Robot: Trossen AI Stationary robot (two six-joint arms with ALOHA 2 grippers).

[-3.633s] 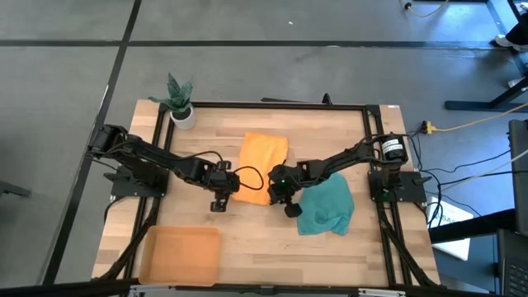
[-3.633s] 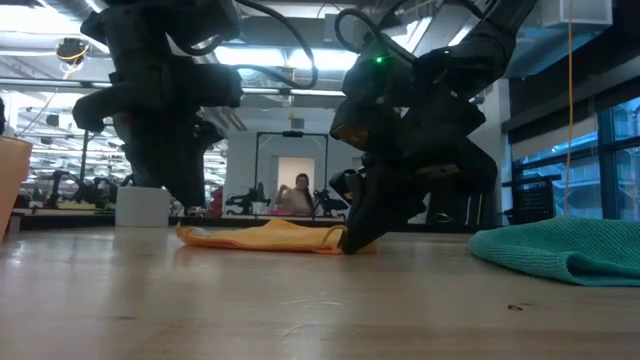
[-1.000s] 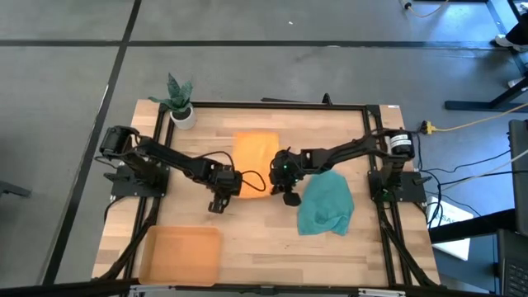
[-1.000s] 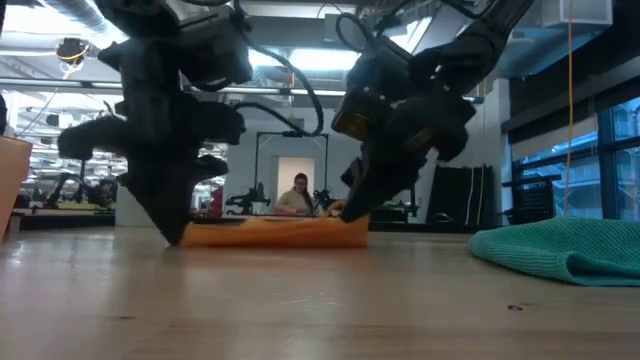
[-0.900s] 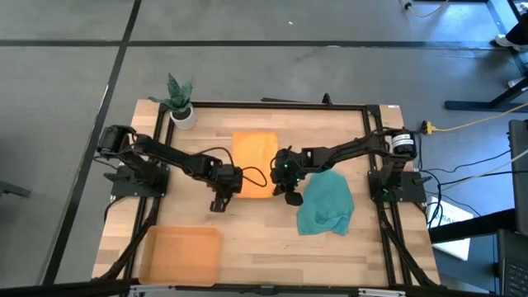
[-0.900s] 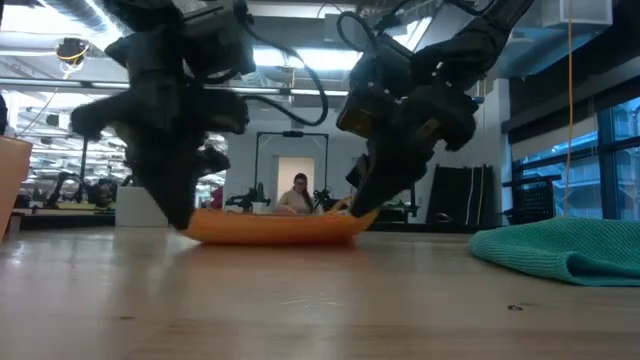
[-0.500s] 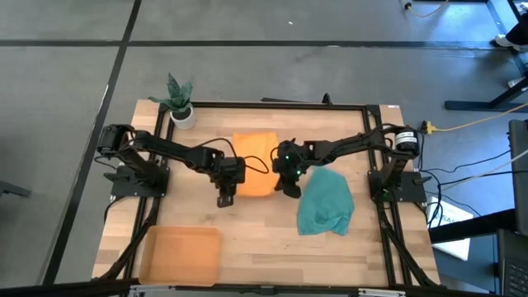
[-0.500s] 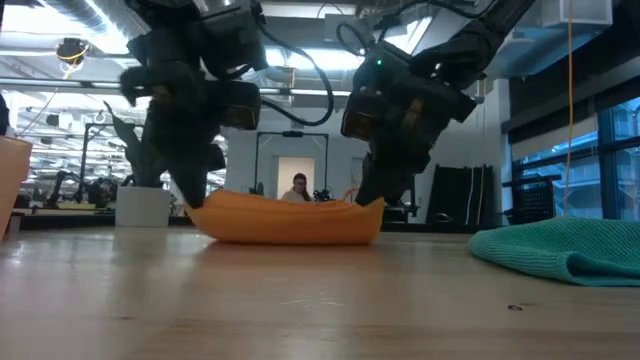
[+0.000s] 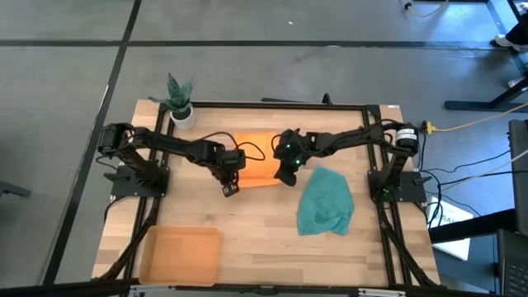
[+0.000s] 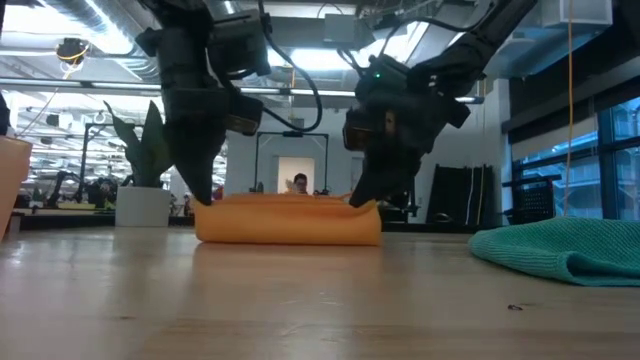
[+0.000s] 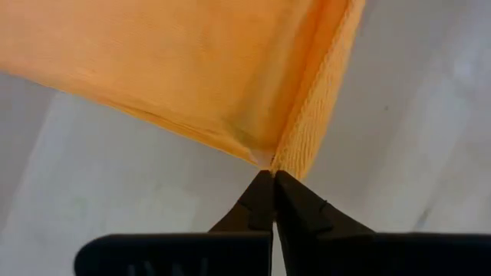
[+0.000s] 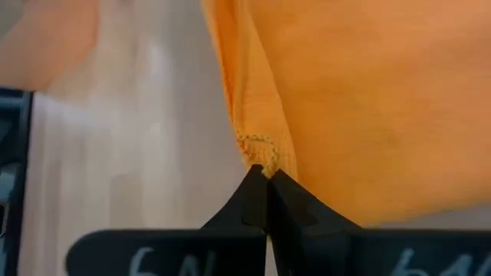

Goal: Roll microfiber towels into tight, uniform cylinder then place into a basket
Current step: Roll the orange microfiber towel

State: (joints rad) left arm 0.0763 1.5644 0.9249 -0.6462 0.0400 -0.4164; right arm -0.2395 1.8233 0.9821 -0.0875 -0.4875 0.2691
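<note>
The orange towel (image 9: 256,163) lies mid-table, its near part doubled over into a thick fold (image 10: 290,221). My left gripper (image 9: 230,183) is shut on the fold's left corner, and my right gripper (image 9: 285,175) is shut on its right corner. Both show in the low view, the left gripper (image 10: 205,200) and the right gripper (image 10: 360,200) standing at the two ends of the fold. The teal towel (image 9: 324,200) lies crumpled at the right. The orange-tan basket (image 9: 180,254) sits at the near left. My left gripper pinches a corner of the orange towel (image 11: 270,158) between its two fingertips, where a hemmed edge meets the fold. The fingers come from above, pointing down. The towel's body rests on the table. My right gripper pinches the opposite corner of the orange towel (image 12: 258,150) by its stitched hem, between the two fingertips. The fingers come down from above, slanting. The cloth below lies on the table.
A small white pot with a plant (image 9: 181,111) stands at the far left corner. A black frame (image 9: 272,105) runs round the table. The basket's rim (image 10: 10,185) shows at the left of the low view. A person sits in the room behind.
Both grippers have gone toward the table's far edge, keeping hold of the orange towel's corners. The towel's near edge was lifted off the table and carried over the rest, so the towel is now shorter and thicker. Its far part has stayed in place.
</note>
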